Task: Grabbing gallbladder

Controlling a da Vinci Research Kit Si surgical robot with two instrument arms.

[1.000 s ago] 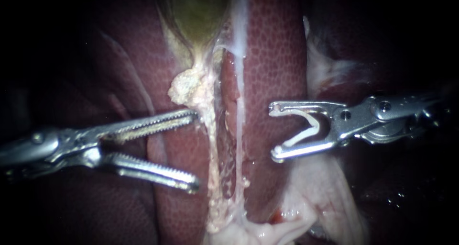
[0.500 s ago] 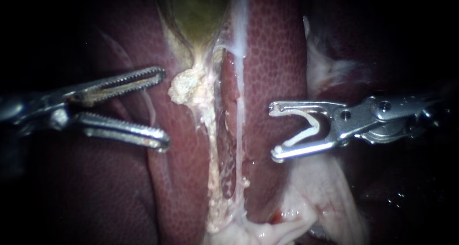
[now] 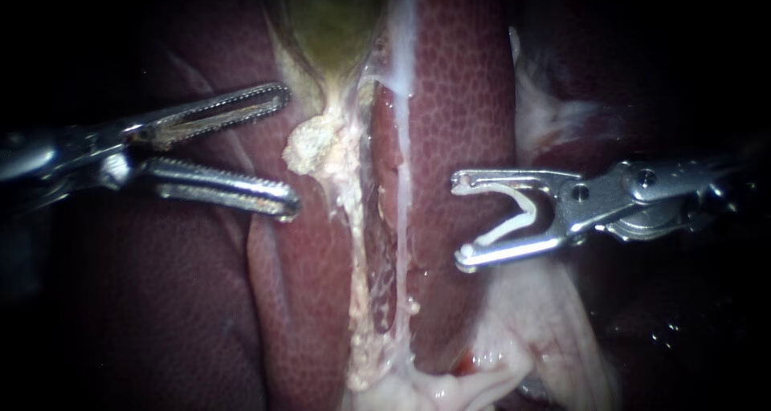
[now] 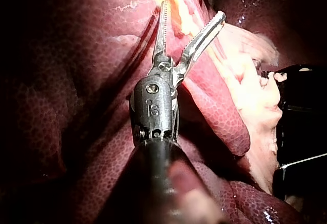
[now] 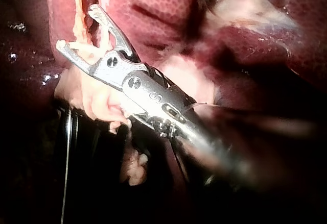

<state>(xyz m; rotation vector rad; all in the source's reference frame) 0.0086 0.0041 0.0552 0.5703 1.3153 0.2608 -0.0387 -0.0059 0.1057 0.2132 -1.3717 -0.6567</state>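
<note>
Left instrument [image 3: 289, 150] came in from the left, and its toothed claw was spread wide with nothing between the halves. The upper tip sat just beside the gallbladder [image 3: 333, 18], that greenish sac at the top of the endoscope view, and the lower tip hung over the liver [image 3: 458, 98]. A pale lump [image 3: 309, 146] sat just off the tips, below the gallbladder's narrow end. In the left wrist view the left instrument [image 4: 192, 9] showed the same open claw over red liver [image 4: 76, 81]. Over on the other side, the right instrument [image 3: 460, 220] held apart from the gallbladder, its claw standing wide but cradling a white clip [image 3: 514, 214], both halves touching it. In the right wrist view, the right instrument [image 5: 76, 27] sat over pale tissue [image 5: 97, 101].
</note>
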